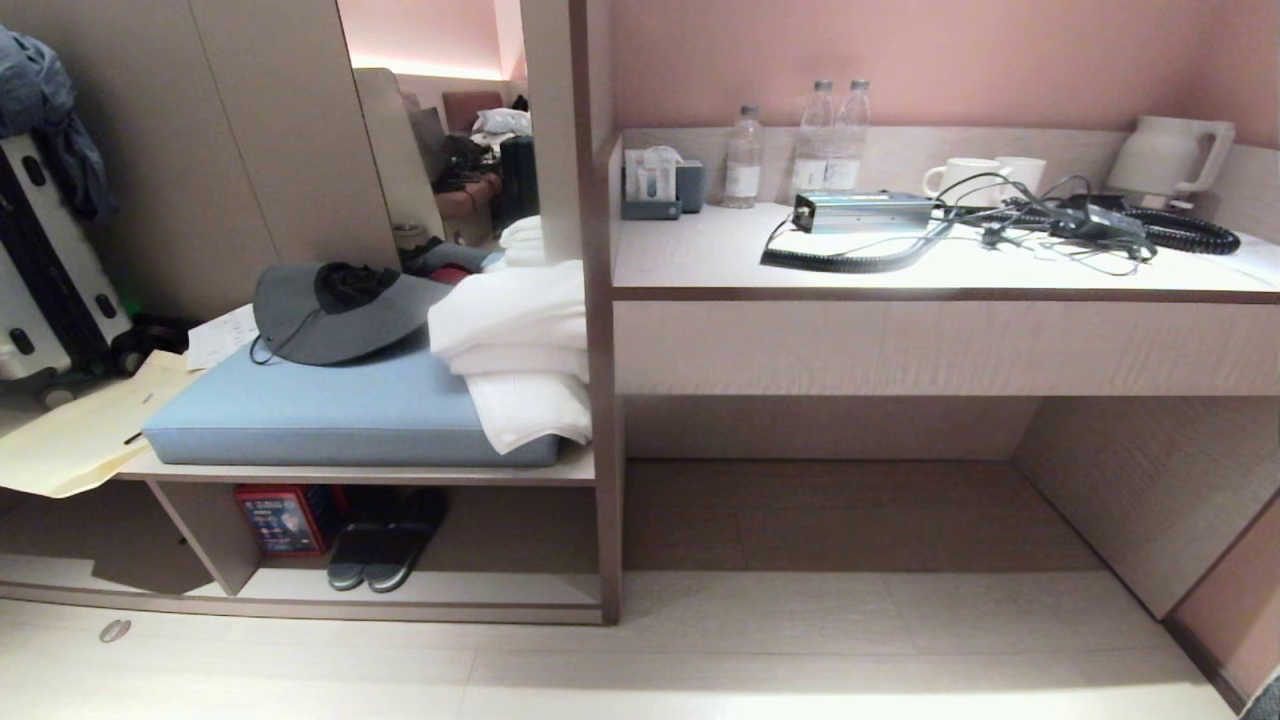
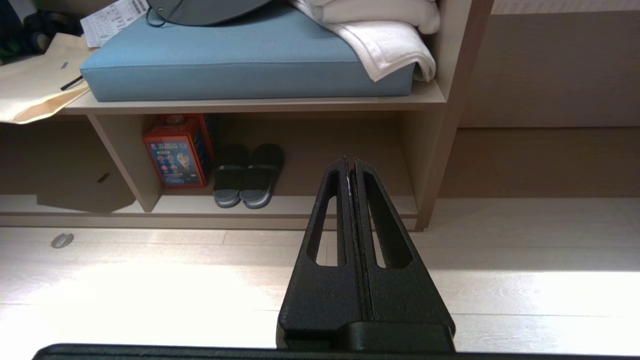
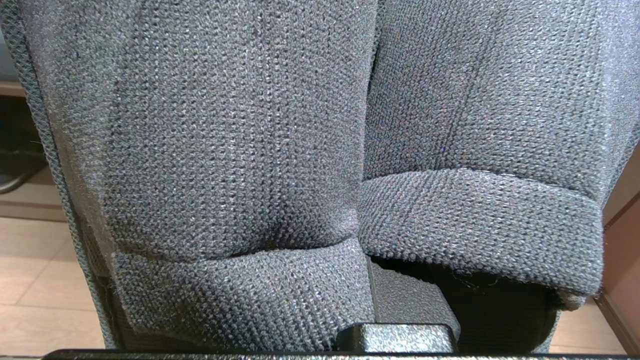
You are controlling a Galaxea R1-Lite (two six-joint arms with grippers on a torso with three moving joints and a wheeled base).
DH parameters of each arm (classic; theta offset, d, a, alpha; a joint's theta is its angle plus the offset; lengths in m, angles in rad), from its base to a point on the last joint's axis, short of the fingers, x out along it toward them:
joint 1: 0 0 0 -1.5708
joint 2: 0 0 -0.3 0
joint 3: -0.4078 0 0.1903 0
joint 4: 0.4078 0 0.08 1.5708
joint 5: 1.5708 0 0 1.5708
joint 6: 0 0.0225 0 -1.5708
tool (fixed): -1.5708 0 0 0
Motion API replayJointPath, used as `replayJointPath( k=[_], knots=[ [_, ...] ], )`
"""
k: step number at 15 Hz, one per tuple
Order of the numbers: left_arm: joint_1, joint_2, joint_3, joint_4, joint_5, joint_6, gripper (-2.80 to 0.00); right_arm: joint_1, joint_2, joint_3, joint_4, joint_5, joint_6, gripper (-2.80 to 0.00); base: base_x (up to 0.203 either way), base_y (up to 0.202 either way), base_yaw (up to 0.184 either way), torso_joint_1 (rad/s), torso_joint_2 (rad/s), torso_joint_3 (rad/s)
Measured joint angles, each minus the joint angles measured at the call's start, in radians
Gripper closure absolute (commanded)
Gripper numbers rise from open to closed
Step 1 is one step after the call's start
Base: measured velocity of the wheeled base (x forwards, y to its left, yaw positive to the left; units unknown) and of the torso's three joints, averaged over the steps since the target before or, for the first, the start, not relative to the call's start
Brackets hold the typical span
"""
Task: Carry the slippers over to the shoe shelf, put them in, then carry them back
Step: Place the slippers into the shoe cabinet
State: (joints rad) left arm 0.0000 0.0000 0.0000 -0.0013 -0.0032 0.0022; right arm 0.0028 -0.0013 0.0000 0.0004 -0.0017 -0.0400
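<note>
The slippers [image 3: 240, 150], a pair in dark grey knitted fabric, fill the right wrist view side by side. My right gripper is shut on them; only one black finger [image 3: 410, 300] shows beneath the fabric. Only a sliver of the pair, and neither arm, shows in the head view, at the bottom right corner. The shoe shelf [image 1: 500, 588] is the low beige cubby under the cushioned bench, seen also in the left wrist view as the shoe shelf [image 2: 320, 204]. My left gripper [image 2: 350, 162] hangs over the floor in front of it, shut and empty.
Another dark pair with whitish sole edges [image 1: 385, 545] and a red box [image 1: 283, 518] stand in the cubby's left part. Above lie a blue cushion [image 1: 340, 415], a grey hat [image 1: 335, 310] and white towels [image 1: 515, 350]. The desk [image 1: 940, 275] at right carries bottles, cups and cables.
</note>
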Motion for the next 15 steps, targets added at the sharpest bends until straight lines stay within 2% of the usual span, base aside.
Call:
replayJointPath(
  k=[5,15],
  knots=[
    [0.0,0.0,0.0,0.0,0.0,-0.001,0.0,0.0,0.0,0.0,0.0,0.0,0.0,0.0,0.002,0.037,-0.002,0.001,0.0,0.002],
    [0.0,0.0,0.0,0.0,0.0,0.0,0.0,0.0,0.0,0.0,0.0,0.0,0.0,0.0,0.0,0.194,-0.002,0.002,0.0,0.003]
  ],
)
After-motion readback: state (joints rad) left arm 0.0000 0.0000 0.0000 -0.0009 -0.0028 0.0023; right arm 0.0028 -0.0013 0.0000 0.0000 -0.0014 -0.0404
